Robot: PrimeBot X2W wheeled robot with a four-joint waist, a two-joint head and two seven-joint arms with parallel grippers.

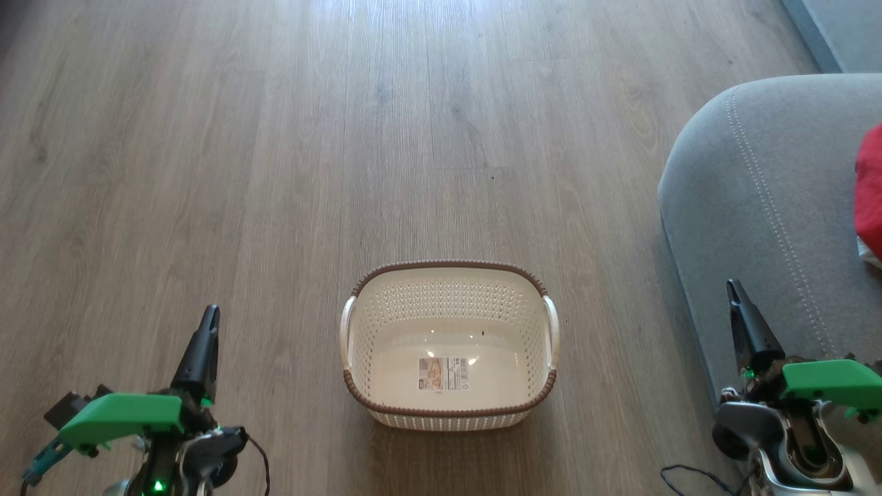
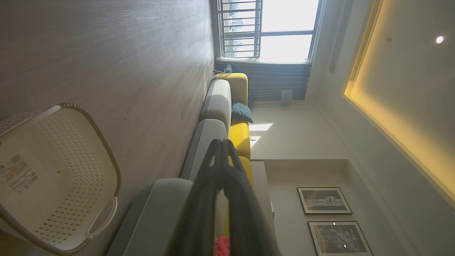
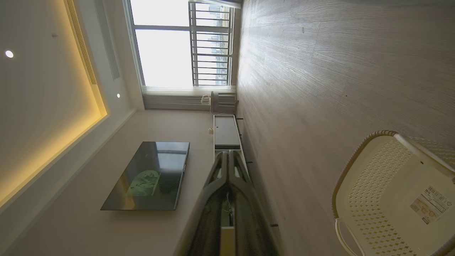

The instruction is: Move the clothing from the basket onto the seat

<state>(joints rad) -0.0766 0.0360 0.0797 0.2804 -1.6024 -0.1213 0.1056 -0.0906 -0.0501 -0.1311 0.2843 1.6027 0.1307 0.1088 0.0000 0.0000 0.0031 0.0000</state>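
Note:
The cream-white basket [image 1: 448, 344] stands on the wooden floor in the middle, with just a label sticker on its floor; it also appears in the left wrist view [image 2: 60, 177] and the right wrist view [image 3: 391, 199]. Red clothing [image 1: 869, 193] lies on the grey seat [image 1: 765, 207] at the right edge, partly cut off. A scrap of red clothing [image 2: 222, 247] peeks between my left fingers' bases. My left gripper [image 1: 209, 318] [image 2: 222, 142] is shut and empty at lower left. My right gripper [image 1: 732, 289] [image 3: 228, 153] is shut and empty beside the seat's front.
Wooden floor [image 1: 344, 138] spreads wide ahead and to the left. A grey and yellow sofa [image 2: 227, 106] runs toward a bright window [image 2: 280, 28]. A television [image 3: 149, 177] and a low cabinet [image 3: 225, 131] stand by the far wall.

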